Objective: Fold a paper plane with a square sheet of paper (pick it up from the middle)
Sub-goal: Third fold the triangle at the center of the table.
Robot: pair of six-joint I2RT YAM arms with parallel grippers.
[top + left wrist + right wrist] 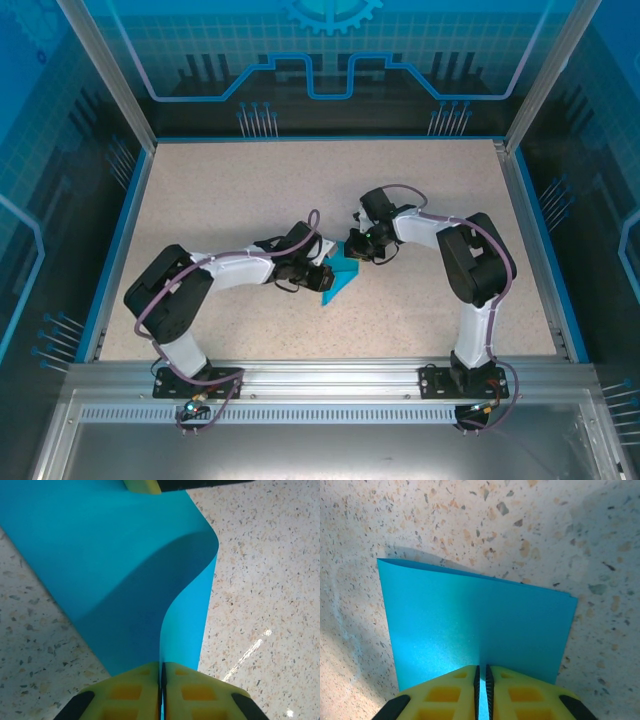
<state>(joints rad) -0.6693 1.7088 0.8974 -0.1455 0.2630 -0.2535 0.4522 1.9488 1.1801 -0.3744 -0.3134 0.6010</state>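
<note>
Left pincer (162,680) clamping paper, right pincer (481,680) pressing on it, speckled table (470,520)

The sheet of paper (340,283) sits at the middle of the surface (250,190), between both tools: the left tool (322,278) pinches its left edge, the right tool (358,250) presses down on the folded sheet.

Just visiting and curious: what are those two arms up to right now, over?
Left gripper shut on teal paper sheet. Right gripper pressing down on it. Sheet folded over, curling between them. No obstacle seen.
</note>
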